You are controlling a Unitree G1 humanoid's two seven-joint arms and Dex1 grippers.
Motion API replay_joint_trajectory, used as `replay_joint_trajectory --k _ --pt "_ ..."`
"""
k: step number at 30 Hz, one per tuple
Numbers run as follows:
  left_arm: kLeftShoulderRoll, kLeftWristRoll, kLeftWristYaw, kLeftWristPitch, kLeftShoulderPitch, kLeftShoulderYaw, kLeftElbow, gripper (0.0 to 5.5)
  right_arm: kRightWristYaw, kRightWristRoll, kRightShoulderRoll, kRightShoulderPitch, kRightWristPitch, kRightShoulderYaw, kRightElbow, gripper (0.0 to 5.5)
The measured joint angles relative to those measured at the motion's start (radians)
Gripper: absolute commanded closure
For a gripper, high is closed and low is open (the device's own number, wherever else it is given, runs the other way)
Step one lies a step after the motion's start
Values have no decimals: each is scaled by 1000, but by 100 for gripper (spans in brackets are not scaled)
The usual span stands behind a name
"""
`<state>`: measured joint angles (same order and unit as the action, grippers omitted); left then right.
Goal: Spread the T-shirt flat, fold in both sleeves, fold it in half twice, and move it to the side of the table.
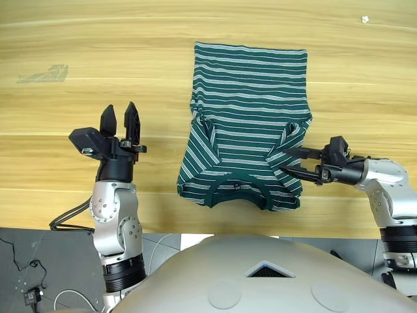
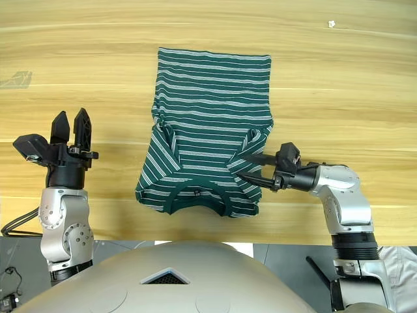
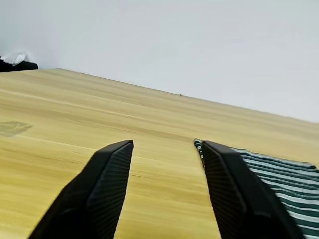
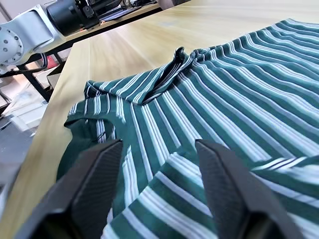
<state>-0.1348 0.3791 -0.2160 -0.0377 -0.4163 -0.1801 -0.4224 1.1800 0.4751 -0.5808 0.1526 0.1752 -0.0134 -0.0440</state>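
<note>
A dark green T-shirt with white stripes [image 1: 247,117] lies on the wooden table [image 1: 78,39], collar toward the near edge, both sleeves folded inward over the body. My right gripper [image 1: 288,162] is open at the shirt's near right side, its fingers [image 4: 94,194] low over the folded sleeve [image 4: 164,199], nothing clamped between them. My left gripper [image 1: 120,121] is open and held level to the left of the shirt, well apart from it; its fingers [image 3: 107,189] frame bare table, with the shirt's edge [image 3: 279,174] beside them.
A grey mark [image 1: 44,73] shows on the table at far left, and a small white scrap [image 1: 365,19] at far right. Cables [image 1: 39,287] hang below the near table edge. Bare wood surrounds the shirt on both sides.
</note>
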Motion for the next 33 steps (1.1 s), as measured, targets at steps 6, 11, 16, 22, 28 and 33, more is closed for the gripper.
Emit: replay_joint_trajectory --k 6,11,16,22,28,33 --pt "-431 -558 -122 242 -68 -39 40 208 -155 -70 11 -68 -240 185 51 260" --pt "-694 -895 -167 442 -124 -18 87 208 -207 -385 -47 -70 -751 149 178 260" --pt "-813 -1119 -205 681 -83 176 122 208 -283 -734 -133 -77 -1288 49 414 260" --pt "-828 -1172 -203 766 59 316 154 208 -463 -962 -273 -124 -1608 2 619 260" --pt "-805 -1169 -206 782 109 398 144 208 -559 -966 -303 -102 -1661 -107 607 260" --pt "-831 -1128 -230 782 111 421 134 242 -604 -928 -300 -56 -1649 -212 516 283"
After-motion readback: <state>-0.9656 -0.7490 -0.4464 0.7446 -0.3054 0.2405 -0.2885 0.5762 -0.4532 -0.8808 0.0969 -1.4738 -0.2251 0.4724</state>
